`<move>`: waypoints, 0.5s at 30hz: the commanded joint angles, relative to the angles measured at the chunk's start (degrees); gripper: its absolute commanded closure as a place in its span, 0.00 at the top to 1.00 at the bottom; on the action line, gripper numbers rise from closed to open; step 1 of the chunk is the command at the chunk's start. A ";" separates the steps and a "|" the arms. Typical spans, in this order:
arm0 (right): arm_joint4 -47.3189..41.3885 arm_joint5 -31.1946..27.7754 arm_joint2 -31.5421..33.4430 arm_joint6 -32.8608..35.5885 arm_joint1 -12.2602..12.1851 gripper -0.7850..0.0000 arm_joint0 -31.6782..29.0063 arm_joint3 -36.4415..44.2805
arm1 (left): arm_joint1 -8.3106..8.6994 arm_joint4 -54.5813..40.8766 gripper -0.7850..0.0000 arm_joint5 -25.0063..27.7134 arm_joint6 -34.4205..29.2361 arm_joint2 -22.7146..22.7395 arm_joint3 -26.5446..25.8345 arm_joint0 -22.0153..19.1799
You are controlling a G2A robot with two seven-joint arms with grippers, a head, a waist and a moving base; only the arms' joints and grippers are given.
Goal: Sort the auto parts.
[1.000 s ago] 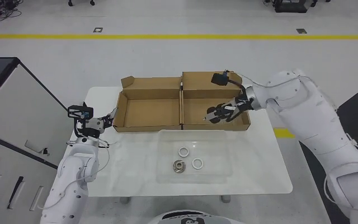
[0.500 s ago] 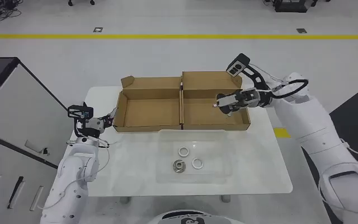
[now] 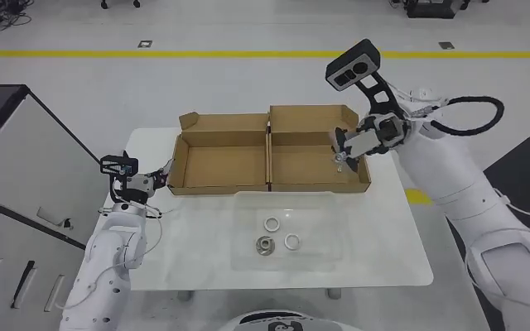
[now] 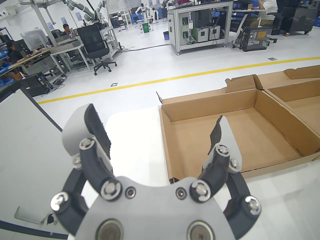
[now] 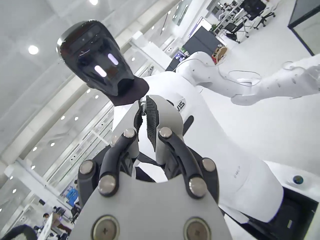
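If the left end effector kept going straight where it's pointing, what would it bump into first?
Most likely the left cardboard box: the open left end effector points at the box's near corner wall, just ahead of it. Depth is hard to judge, so it might skim over the rim instead.

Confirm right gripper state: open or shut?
Shut. The right gripper pinches a small coiled part, apparently a spring, between its fingertips.
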State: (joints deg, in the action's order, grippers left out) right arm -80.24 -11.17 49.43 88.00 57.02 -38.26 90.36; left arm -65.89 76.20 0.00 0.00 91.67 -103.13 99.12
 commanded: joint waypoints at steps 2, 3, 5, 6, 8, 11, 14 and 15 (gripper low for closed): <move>-0.97 -0.06 -0.41 0.00 0.56 0.00 1.34 0.48 | 0.00 0.00 1.00 0.00 0.00 0.00 0.00 0.00; -0.49 -0.53 -0.57 0.00 0.75 0.00 1.80 0.32 | 0.00 0.00 1.00 0.00 0.00 0.00 0.00 0.00; 0.90 -1.50 -0.95 0.00 1.01 0.00 2.27 -0.31 | 0.00 0.00 1.00 0.00 0.00 0.00 0.00 0.00; 0.90 -1.50 -0.95 0.00 1.01 0.00 2.27 -0.31 | 0.00 0.00 1.00 0.00 0.00 0.00 0.00 0.00; 0.90 -1.50 -0.95 0.00 1.01 0.00 2.27 -0.31 | 0.00 0.00 1.00 0.00 0.00 0.00 0.00 0.00; 0.90 -1.50 -0.95 0.00 1.01 0.00 2.27 -0.31 | 0.00 0.00 1.00 0.00 0.00 0.00 0.00 0.00; 0.33 -1.38 -0.97 -0.56 1.05 0.00 1.94 -0.11 | 0.00 0.00 1.00 0.00 0.00 0.00 0.00 0.00; -1.12 -1.12 -0.86 -2.12 1.21 0.00 1.01 1.00 | 0.00 0.00 1.00 0.00 0.00 0.00 0.00 0.00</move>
State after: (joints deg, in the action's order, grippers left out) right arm -79.83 -12.50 48.51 87.51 58.11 -36.43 90.53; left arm -65.89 76.20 0.00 0.00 91.67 -103.13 99.12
